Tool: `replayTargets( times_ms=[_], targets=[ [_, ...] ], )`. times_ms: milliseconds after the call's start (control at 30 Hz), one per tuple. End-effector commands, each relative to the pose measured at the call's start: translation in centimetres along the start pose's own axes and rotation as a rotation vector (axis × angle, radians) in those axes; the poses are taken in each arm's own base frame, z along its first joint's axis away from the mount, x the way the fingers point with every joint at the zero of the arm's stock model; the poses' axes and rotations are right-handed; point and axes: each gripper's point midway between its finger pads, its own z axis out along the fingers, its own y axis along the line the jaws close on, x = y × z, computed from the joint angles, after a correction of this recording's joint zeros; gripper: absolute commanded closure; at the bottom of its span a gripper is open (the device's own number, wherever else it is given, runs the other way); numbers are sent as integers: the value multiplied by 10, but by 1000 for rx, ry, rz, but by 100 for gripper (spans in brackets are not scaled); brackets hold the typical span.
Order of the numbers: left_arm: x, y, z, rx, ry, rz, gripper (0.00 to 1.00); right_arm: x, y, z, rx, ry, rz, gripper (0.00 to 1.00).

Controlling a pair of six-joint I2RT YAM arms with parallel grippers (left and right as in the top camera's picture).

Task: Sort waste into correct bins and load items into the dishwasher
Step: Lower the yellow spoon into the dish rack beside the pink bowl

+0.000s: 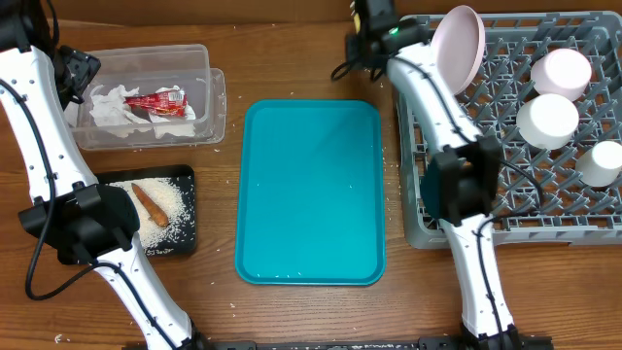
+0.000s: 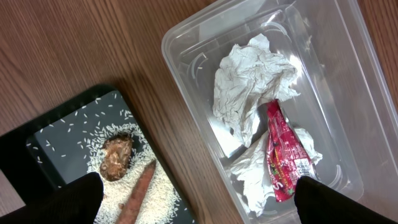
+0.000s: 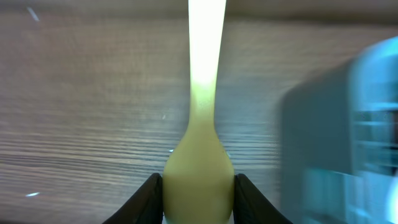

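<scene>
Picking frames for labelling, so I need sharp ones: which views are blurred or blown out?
Right wrist: the pale yellow spoon washes out to white up its handle, and the dish rack at right is smeared by blur. Left wrist: crisp, napkin creases and rice grains readable. Overhead: sharp, evenly lit.

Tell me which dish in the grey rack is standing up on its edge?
The pink plate at the rack's left end; the pink bowl, white bowl and cup sit flat.

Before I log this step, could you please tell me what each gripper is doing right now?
Left gripper: open, holding nothing.
Right gripper: closed on the pale yellow spoon.
</scene>
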Motion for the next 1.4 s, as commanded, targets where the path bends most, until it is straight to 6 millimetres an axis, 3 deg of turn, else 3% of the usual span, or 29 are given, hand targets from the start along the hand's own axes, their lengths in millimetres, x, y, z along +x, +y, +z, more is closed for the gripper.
replayTargets(
  times_ms=[0,100,267,500,633,733,800,1233,1367],
  targets=[
    [1,-2,-2,5,-3,7,0,-54,-20,-89,-11,-154,58,74],
    [1,-2,-2,6,-3,7,0,-50,-43,-116,16,-124,81,74],
    [1,-2,-2,6,-3,7,0,-20,-71,-120,57,7,104,74],
    [1,-2,-2,5,-3,7,0,34,-78,-126,36,239,116,75],
    [1,-2,-2,6,-3,7,0,51,-80,-131,49,310,112,62],
    [1,-2,-2,5,-3,7,0,52,-80,-131,50,314,113,22],
    [1,-2,-2,5,-3,7,0,52,-80,-131,50,314,112,2],
    [1,-2,-2,6,-3,7,0,54,-80,-139,56,320,148,0],
    [1,-2,-2,5,-3,7,0,48,-75,-160,50,285,179,0]
  ],
)
